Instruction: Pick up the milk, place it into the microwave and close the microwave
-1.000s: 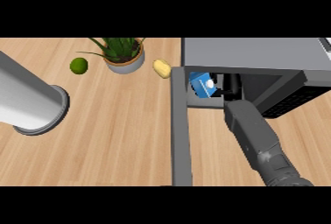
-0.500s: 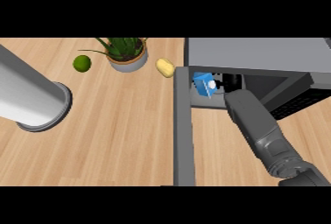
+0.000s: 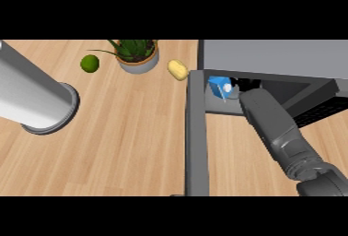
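Milk carton (image 3: pixel 219 86), rigid, light, sits inside microwave (image 3: pixel 272 60) mouth; best gripped across sides. Right hand (image 3: pixel 246 85) grip can't be told.

Blue milk carton (image 3: pixel 219 86) with a bit of white on it. Grey microwave (image 3: pixel 272 55), dark inside, with a grey door (image 3: pixel 196 138). Grey right arm (image 3: pixel 275 126), darker near the bottom. Black right hand (image 3: pixel 246 84). Light brown wooden counter (image 3: pixel 129 138) with stripes. Green leafy plant (image 3: pixel 135 48) in a grey pot with an orange rim. Green lime (image 3: pixel 89 63). Yellow lemon (image 3: pixel 178 69). Pale grey cylinder.
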Robot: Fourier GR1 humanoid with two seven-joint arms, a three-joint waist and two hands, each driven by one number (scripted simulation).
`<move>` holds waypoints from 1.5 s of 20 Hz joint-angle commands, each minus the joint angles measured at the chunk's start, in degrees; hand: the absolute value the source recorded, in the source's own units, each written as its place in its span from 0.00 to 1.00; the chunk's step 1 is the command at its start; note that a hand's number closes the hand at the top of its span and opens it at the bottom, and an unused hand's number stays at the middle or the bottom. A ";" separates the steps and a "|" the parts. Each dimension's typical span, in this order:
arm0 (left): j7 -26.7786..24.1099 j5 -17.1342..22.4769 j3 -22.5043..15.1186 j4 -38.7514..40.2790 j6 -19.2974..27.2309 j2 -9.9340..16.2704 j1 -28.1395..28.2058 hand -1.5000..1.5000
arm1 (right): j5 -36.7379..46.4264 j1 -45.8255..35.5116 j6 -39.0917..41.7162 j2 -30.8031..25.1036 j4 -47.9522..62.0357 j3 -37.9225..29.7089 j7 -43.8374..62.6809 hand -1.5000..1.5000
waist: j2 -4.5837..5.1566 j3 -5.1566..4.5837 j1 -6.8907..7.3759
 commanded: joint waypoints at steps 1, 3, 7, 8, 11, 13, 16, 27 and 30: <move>-1.21 -1.38 -0.24 0.41 0.34 -0.69 -0.86 0.00 | -0.79 -1.08 -5.53 -0.56 1.22 -1.73 0.61 1.00 | 0.59 0.04 1.12; -0.23 -0.67 -0.26 1.07 -0.74 0.44 -0.88 0.00 | -1.07 -0.92 -4.29 -1.41 1.54 -2.24 0.54 1.00 | 0.49 0.05 0.82; -0.49 -0.32 -0.54 1.25 -1.58 0.49 -0.88 0.00 | -1.53 0.47 -2.89 -4.54 2.49 -3.18 0.75 1.00 | 0.92 0.10 1.57; 0.12 -0.51 -0.11 1.55 -0.40 1.16 -2.87 0.00 | -0.87 0.72 -1.56 -5.75 2.70 -2.57 0.15 1.00 | 1.40 0.15 1.55; 1.20 -0.64 -0.53 2.78 -0.02 1.11 -3.56 0.00 | -0.30 1.39 -2.09 -4.79 3.72 -2.18 0.25 1.00 | 1.32 0.13 1.49; 1.24 0.06 -0.73 1.62 -0.65 1.22 -3.26 0.00 | -1.87 1.54 -0.56 -7.46 3.27 -3.89 0.83 1.00 | 1.44 0.24 1.87; 0.76 -0.42 -0.50 3.09 -0.86 1.29 -3.41 0.00 | 0.01 1.50 -5.51 -6.25 4.89 -2.29 1.86 1.00 | 1.33 0.14 2.57; 0.91 -2.61 -1.48 5.81 0.57 1.15 -7.05 0.00 | 3.21 -0.34 -6.74 -4.65 5.83 0.64 4.01 0.00 | 1.74 0.15 3.44; 1.12 -2.92 -1.29 7.02 0.96 1.52 -8.19 0.00 | 2.86 1.05 -8.11 -3.50 4.44 0.17 2.12 0.00 | 1.78 0.20 2.94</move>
